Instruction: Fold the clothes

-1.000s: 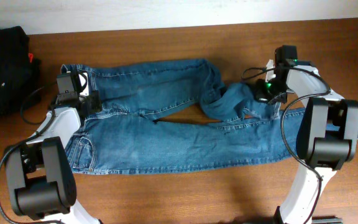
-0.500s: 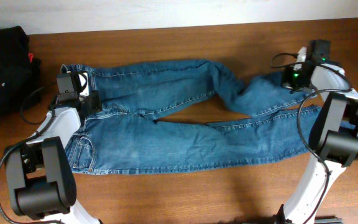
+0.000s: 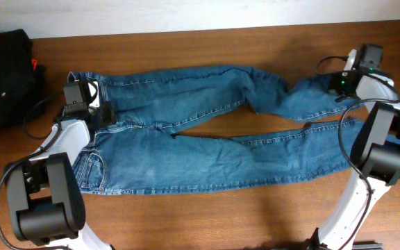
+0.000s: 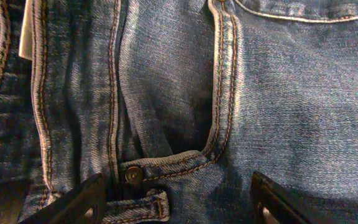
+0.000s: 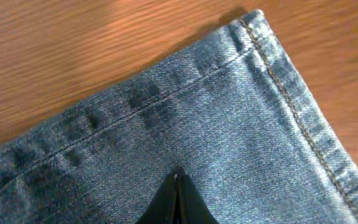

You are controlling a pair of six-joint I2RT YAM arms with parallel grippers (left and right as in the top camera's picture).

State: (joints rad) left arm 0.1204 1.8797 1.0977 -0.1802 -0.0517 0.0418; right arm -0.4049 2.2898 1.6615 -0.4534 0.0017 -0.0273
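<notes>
Two legs of the jeans [image 3: 186, 149] are lying spread across the wooden table [image 3: 207, 215], with the waistband toward our left. We are holding our left gripper [image 4: 180, 200] over the fly, its fingers [image 4: 82, 202] standing wide apart above the denim. We are pressing on the upper leg near its hem with our right gripper [image 5: 178, 198], tips pressed together.
</notes>
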